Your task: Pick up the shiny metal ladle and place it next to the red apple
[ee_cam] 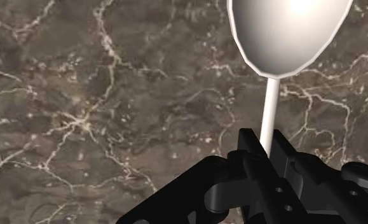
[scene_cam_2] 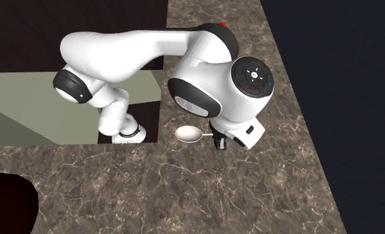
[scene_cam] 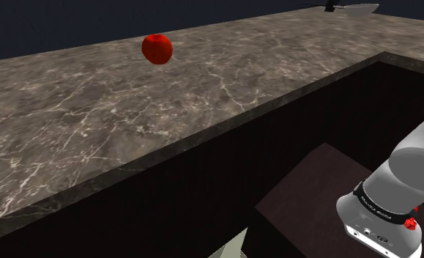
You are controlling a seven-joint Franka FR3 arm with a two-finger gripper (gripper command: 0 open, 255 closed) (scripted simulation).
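A pale, shiny ladle lies over the dark marble counter, its thin handle running back between my fingers. My black gripper is shut on that handle. In the second exterior view the ladle's bowl sticks out from under the white hand, and the gripper sits just beside it, near the counter's inner edge. In the shoulder view the ladle is at the counter's far end, with the gripper dark beside it. The red apple stands far along the counter toward the shoulder view's left.
The marble counter wraps around a dark recess where the stand sits. A dark rounded area shows at the second exterior view's lower left. Beyond the counter's outer edge lies a dark blue area.
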